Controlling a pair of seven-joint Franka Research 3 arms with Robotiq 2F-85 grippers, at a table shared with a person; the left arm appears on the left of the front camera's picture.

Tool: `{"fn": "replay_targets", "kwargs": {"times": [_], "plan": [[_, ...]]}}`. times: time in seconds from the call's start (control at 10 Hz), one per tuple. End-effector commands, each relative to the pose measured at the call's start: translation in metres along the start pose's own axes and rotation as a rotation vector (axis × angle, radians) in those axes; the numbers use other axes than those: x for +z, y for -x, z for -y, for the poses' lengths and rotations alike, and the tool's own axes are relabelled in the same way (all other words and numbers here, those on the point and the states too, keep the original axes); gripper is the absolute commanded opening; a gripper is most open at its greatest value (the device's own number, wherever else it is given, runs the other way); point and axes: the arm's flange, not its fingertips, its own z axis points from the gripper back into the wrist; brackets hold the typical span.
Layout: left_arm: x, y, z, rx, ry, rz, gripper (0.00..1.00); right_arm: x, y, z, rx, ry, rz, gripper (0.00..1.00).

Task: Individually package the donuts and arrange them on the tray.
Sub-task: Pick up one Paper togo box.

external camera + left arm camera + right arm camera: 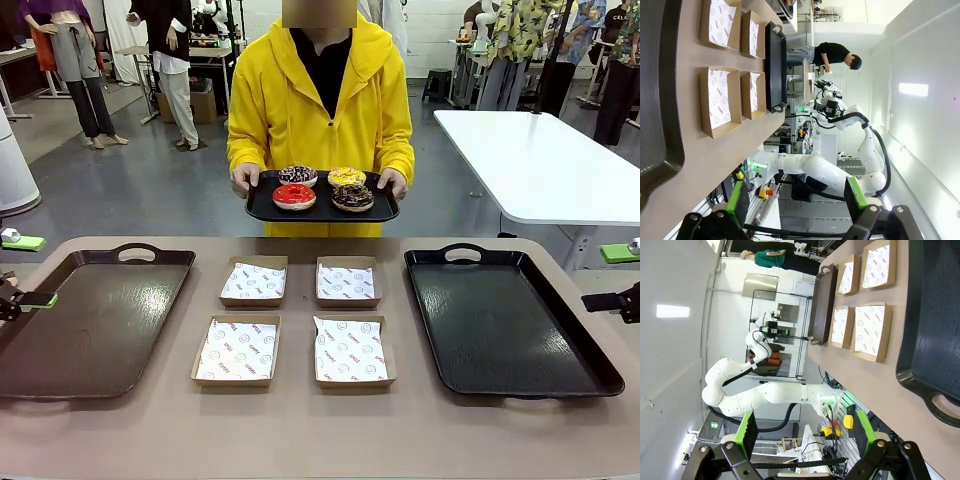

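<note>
Currently 4 donuts (323, 187) sit on person's tray (320, 214) at 12 o'clock; L end effector (796, 197) & R end effector (805, 429) both apart.

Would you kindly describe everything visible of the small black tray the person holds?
The small black tray is shallow, rectangular with rounded corners and a raised rim, seemingly plastic. The person's hands hold it level, one at each short end, beyond the table's far side. Four donuts sit on it, two by two.

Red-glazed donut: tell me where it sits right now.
Front view: the red-glazed donut lies on the small tray the person holds beyond the table's far edge, near-left of four, beside the chocolate donut, before the purple-sprinkled donut.
</note>
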Motion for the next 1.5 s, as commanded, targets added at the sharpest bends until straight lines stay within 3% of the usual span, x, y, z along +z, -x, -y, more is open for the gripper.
{"fn": "replay_targets", "kwargs": {"times": [0.0,0.1,0.2,0.5,0.8,1.1,1.4], "plan": [[0.001,0.001,0.002,-0.004,0.014,-0.003,1.0,0.0,0.0,0.0,0.004,-0.003,0.001,1.0],[0.001,0.001,0.002,-0.004,0.014,-0.003,1.0,0.0,0.0,0.0,0.0,0.0,0.0,1.0],[0.001,0.001,0.002,-0.004,0.014,-0.003,1.0,-0.016,-0.015,-0.022,-0.002,0.092,0.012,1.0],[0.001,0.001,0.002,-0.004,0.014,-0.003,1.0,-0.087,-0.073,-0.087,-0.03,0.386,-0.163,1.0],[0.001,0.001,0.002,-0.004,0.014,-0.003,1.0,-0.186,-0.105,-0.117,-0.077,0.63,-0.312,1.0],[0.001,0.001,0.002,-0.004,0.014,-0.003,1.0,-0.278,-0.105,-0.098,-0.117,0.96,-0.418,1.0],[0.001,0.001,0.002,-0.004,0.014,-0.003,1.0,-0.329,-0.09,-0.063,-0.096,1.109,-0.441,1.0]]}}
